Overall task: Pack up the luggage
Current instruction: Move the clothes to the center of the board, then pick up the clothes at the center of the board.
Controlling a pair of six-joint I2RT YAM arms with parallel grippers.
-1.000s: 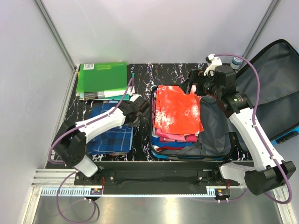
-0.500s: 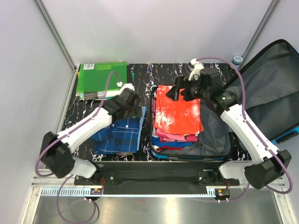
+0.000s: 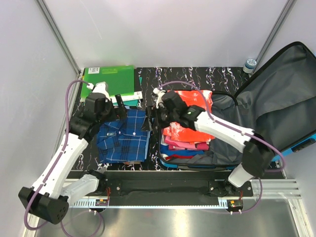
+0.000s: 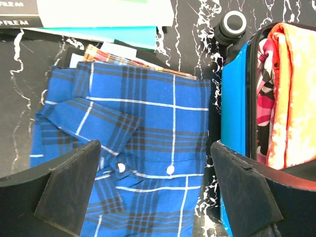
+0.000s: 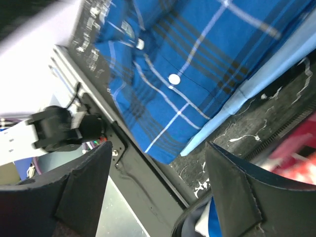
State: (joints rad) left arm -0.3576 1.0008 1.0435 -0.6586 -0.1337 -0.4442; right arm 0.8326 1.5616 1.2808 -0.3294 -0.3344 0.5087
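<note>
The luggage lies open on the right of the table, its grey-lined lid tipped back. A stack of folded red, orange and pink clothes fills its left part. Its blue wall and a black wheel show in the left wrist view. A folded blue plaid shirt lies on the table left of the luggage. My left gripper hovers open over the shirt, nothing between its fingers. My right gripper is open above the gap between the shirt and the luggage.
Green folders and books are stacked at the back left, just behind the shirt. A light-blue cloth edge pokes out under the shirt. The black mounting rail runs along the near edge. A small bottle cap sits at the back right.
My left gripper opened and pulled back and up to the left, leaving the plaid shirt on the table. My right arm swung left across the luggage to the shirt's right edge.
</note>
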